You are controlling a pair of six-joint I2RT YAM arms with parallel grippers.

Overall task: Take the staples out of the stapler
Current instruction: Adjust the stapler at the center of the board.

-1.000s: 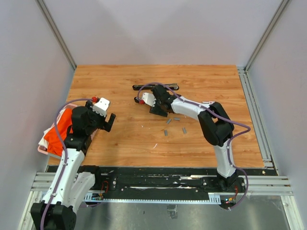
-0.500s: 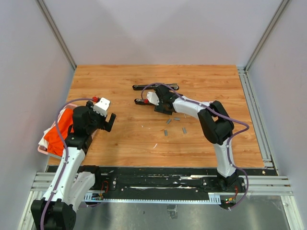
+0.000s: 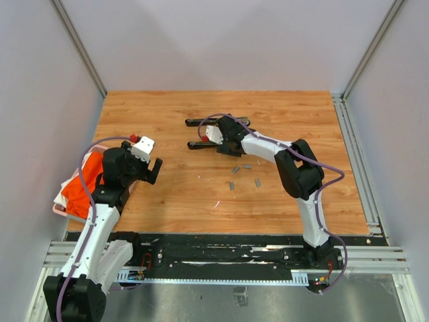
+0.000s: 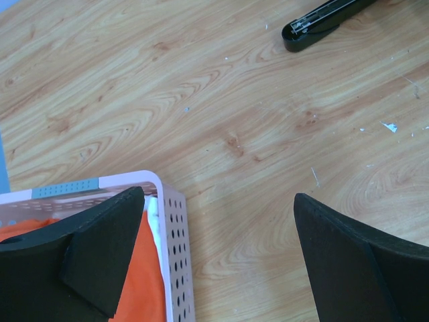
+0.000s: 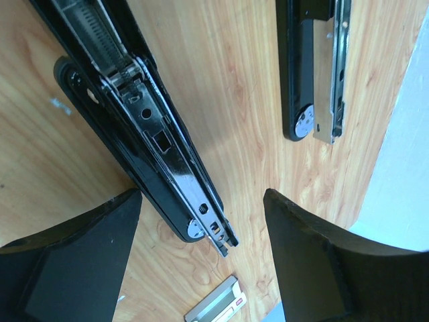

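The table point(image 3: 167, 114) is warm orange-brown wood with wavy darker grain. The stapler point(image 5: 144, 127) is glossy black with a silvery metal channel. The staples point(image 3: 232, 186) are dull grey. A small box point(image 5: 216, 305) is silvery white with a red mark. At the table's left edge, a pale pink basket point(image 4: 175, 228), dotted with rows of round holes, holds bright orange cloth point(image 3: 79, 188). The left tool point(image 4: 218, 201) and right tool point(image 5: 201, 198) are matte black. The arms are white and black, with purple cables point(image 3: 84, 174).

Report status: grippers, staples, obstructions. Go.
Left gripper open, by pink basket. Right gripper open, over open stapler. Staples loose on table. Second black stapler piece alongside, apart.
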